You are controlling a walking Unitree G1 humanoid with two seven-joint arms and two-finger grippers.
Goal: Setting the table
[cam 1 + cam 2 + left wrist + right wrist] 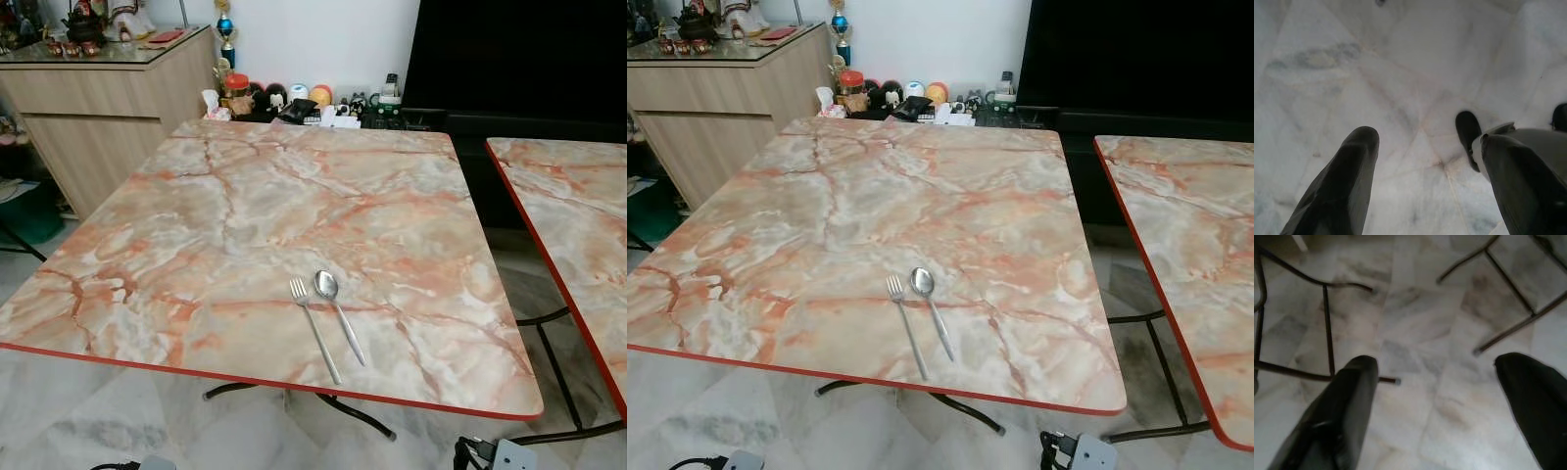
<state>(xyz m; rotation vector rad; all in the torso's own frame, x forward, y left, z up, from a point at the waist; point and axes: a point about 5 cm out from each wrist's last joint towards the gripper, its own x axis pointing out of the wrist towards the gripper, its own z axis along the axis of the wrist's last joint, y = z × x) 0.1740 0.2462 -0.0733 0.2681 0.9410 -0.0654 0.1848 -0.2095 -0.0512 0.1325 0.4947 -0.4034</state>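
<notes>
Our left gripper [1425, 161] and right gripper [1435, 382] hang idle over the pale floor [1400, 73], fingers spread wide and empty. Above them we list the marbled table [245, 206], with a fork [313, 328] and a spoon [336, 311] side by side near its 6 o'clock edge. A second table [578, 215] stands at 3 o'clock, a wooden cabinet [98, 108] at 10 o'clock.

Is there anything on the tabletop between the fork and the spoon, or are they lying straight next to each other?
Nothing. In the left eye view the fork and spoon lie side by side on the marble table, bare marble between them.
</notes>
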